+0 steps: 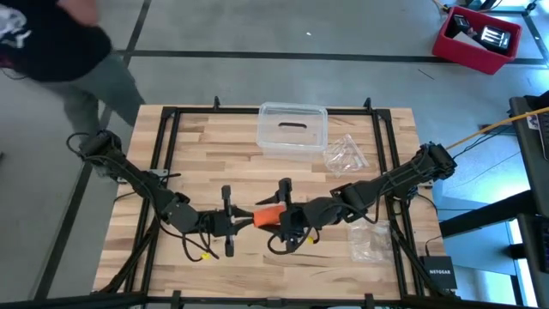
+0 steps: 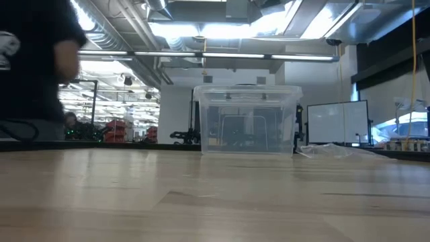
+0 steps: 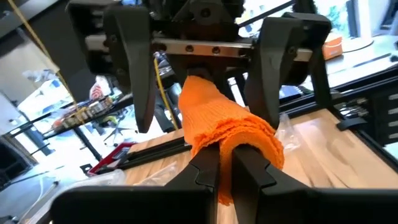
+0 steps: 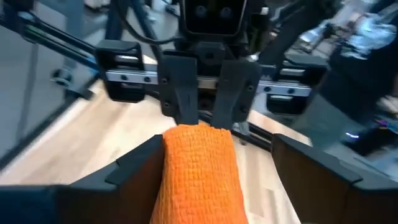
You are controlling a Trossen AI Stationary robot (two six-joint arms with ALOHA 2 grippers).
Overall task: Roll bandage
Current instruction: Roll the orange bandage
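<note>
The orange bandage (image 1: 268, 215) is a compact roll held up above the table's near middle, between my two grippers. My left gripper (image 3: 227, 165) comes from the table's left and is shut on the roll. Facing it from the right, my right gripper (image 4: 214, 155) stands wide open with the roll (image 4: 199, 174) lying lengthwise between its fingers. One of those fingers (image 4: 140, 163) is close beside the roll; whether it touches I cannot tell. The other finger (image 4: 311, 168) is well apart. The low view shows neither gripper nor the bandage. My left gripper pinches the end of the roll (image 3: 245, 140) between its two fingers (image 4: 180, 93). The fingers lie level, coming from the table's left, along the roll's length. The roll sticks out level toward my right gripper, lifted clear of the table.
A clear plastic box (image 1: 292, 129) stands at the far middle of the table. Crinkled clear bags lie right of it (image 1: 347, 154) and near the right front (image 1: 371, 242). A person (image 1: 60, 51) is beyond the far left corner. A red bin (image 1: 476, 39) sits on the floor.
</note>
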